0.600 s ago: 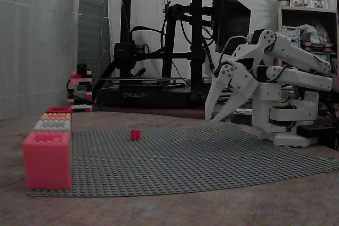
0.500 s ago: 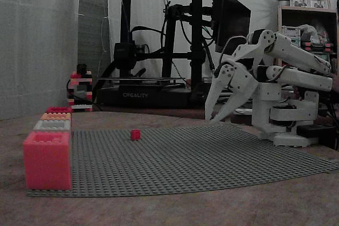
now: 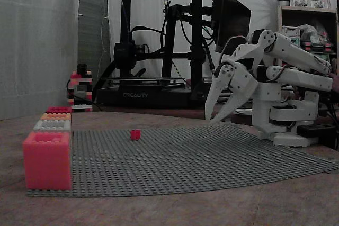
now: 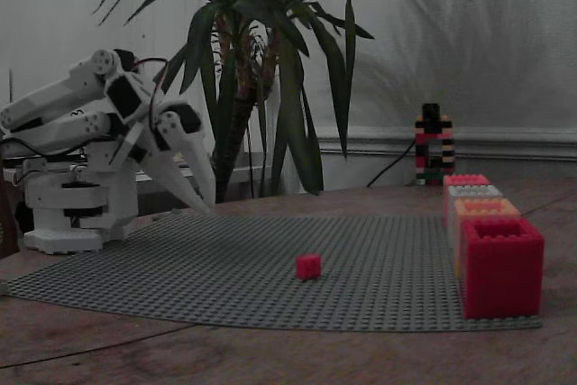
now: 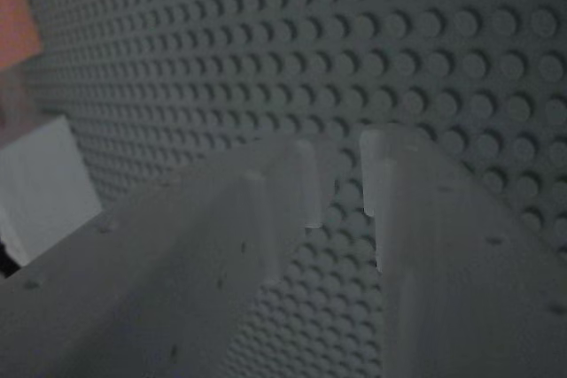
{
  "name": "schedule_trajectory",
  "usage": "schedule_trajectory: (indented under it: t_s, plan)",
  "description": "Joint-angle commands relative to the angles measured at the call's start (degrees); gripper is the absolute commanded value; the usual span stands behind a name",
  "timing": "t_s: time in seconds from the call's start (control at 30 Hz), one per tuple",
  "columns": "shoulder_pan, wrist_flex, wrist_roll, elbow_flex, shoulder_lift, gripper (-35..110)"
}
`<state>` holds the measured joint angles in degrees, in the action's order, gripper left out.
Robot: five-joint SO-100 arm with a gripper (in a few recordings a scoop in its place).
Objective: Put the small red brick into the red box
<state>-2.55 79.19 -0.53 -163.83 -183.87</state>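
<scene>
The small red brick [image 3: 135,134] [image 4: 308,266] sits alone on the grey studded baseplate [image 3: 185,157] [image 4: 225,268]. The red box [image 4: 500,263], deep crimson with a studded rim, ends a row of boxes at the plate's edge; it is the nearest box [image 3: 58,109] in the other fixed view. My white gripper [image 3: 209,120] [image 4: 209,203] hangs just above the plate near the arm's base, far from both. Its fingertips point down with a narrow gap and nothing between them. The wrist view shows the gripper [image 5: 341,183] over bare studs.
The row also holds a coral-pink box [image 3: 46,160], a grey box [image 3: 52,125] and an orange box [image 3: 55,116]. A small brick tower [image 3: 79,91] and a black 3D printer [image 3: 159,51] stand behind the plate. A potted plant [image 4: 261,69] stands beside the arm.
</scene>
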Motion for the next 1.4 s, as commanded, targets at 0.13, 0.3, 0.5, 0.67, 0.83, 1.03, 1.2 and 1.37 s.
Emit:
schedule_trajectory:
  t_s: [0.13, 0.3, 0.5, 0.67, 0.83, 1.03, 1.2, 1.37]
  plan:
    - [-1.1, -0.4, 3.2, 2.5, 1.9, 0]
    - [-0.1, -7.4, 1.7, 10.6, 14.3, 0]
    - [5.0, -10.1, 7.5, 30.1, 38.1, 9]
    - [8.5, -9.8, 15.2, 43.6, 57.9, 15]
    - [10.3, -10.3, 19.6, 53.6, 75.1, 20]
    - [12.0, -10.7, 20.5, 65.7, 90.9, 20]
    - [14.2, -11.2, 21.7, 73.6, 100.1, 20]
    - [16.3, -11.3, 20.7, 78.7, 107.1, 20]
